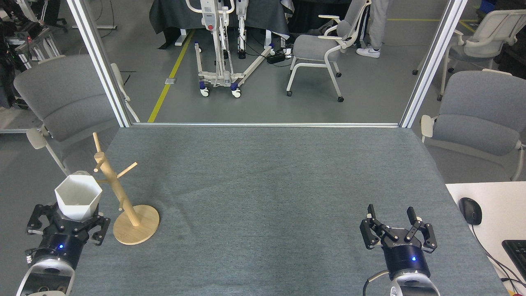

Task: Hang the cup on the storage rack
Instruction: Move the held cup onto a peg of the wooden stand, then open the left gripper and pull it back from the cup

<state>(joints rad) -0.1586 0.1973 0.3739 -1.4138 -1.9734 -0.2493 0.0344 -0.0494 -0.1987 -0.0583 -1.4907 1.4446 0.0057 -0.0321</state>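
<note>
a: cup [78,196] aloft at lower left of frame, white and faceted, mouth up, clamped by its lower body in the left gripper [70,218]. jaws closed around the base, dark fingers showing either side of it.

b: and the storage rack [119,197]?

a: just right of the cup, lower left as well. pale wood, round disc base flat on the grey table [263,185], slim post leaning up and left in the view, pegs branching off at several heights. cup sits beside the post at about mid-height, rim close to a left-pointing peg; whether they touch cannot be told from here.

b: so which step is this?

a: by the look of it, the carry: cup gripped and brought alongside the rack, not yet hung. no peg passes through a handle.

b: where is the handle?

a: a small white nub shows at the far rim of the cup; it may be the handle, but it is too small to be sure.

b: right arm?

a: right gripper [397,224] at lower right of frame, well apart from the work, jaws spread wide and holding nothing.

b: what does the next move call for?

a: likely turning the cup so the handle's opening faces a free peg, then sliding it along the peg's upward slant until it seats. the loop is small, so alignment looks tight, and a knock against the slim post could shift the rack on its base.
</note>
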